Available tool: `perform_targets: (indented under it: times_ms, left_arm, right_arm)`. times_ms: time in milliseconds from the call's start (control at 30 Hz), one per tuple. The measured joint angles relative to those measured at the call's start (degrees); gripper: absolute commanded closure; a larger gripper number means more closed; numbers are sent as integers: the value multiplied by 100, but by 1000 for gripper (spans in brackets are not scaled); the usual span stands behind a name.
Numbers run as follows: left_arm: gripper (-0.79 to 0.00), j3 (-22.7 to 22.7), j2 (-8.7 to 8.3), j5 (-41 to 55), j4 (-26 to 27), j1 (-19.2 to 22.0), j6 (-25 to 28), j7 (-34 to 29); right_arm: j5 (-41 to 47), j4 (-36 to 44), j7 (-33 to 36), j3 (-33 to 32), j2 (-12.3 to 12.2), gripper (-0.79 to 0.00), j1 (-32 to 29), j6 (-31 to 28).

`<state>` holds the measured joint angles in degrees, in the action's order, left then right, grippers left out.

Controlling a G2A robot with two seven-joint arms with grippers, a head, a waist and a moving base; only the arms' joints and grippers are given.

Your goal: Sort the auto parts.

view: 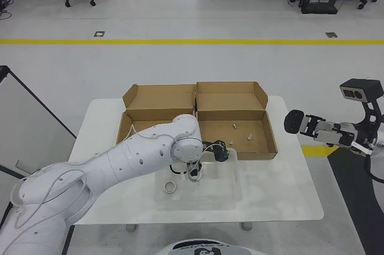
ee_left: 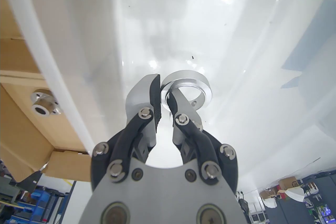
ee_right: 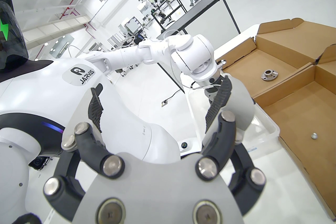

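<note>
left gripper (ee_left: pixel 164 93) down inside the clear tray (ee_left: pixel 31 33), pinched across the wall of the metal ring (ee_left: pixel 189 75), one finger in the bore, one outside, ring flat, axis upright, side hole facing the palm, bare tray floor ahead of the fingertips, tray wall and cardboard box (ee_left: pixel 15 64) holding a flanged hub (ee_left: pixel 43 104) close alongside, right gripper (ee_right: pixel 160 89) spread wide, off the table edge, well apart

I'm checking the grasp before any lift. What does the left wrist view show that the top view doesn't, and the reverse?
Left wrist view: the left gripper pinching the wall of the metal ring, one finger inside and one outside; a flanged part lying in the left box.
Top view: the right gripper open beside the table; three small parts in the right box.
Both: the clear tray, the left gripper, the left box.
</note>
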<state>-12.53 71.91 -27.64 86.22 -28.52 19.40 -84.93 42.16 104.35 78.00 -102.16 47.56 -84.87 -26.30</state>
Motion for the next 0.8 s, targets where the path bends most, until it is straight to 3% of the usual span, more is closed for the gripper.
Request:
perform_targets:
  times_ms: [133,200,567,667,800]
  left_arm:
    - [0,-213,-274,253,822,113,-300,-298]
    - [0,-234,-328,305,968,137,-319,-315]
    - [0,-261,-333,242,885,110,-368,-246]
    - [0,-550,-446,206,726,-48,-447,197]
    - [0,-1278,-813,968,680,-396,-52,490]
  right_arm:
    - [0,0,0,0,0,-785,0,0]
    - [0,0,0,0,0,-785,0,0]
    - [0,0,0,0,0,-785,0,0]
    - [0,0,0,0,0,-785,0,0]
    - [0,0,0,0,0,-785,0,0]
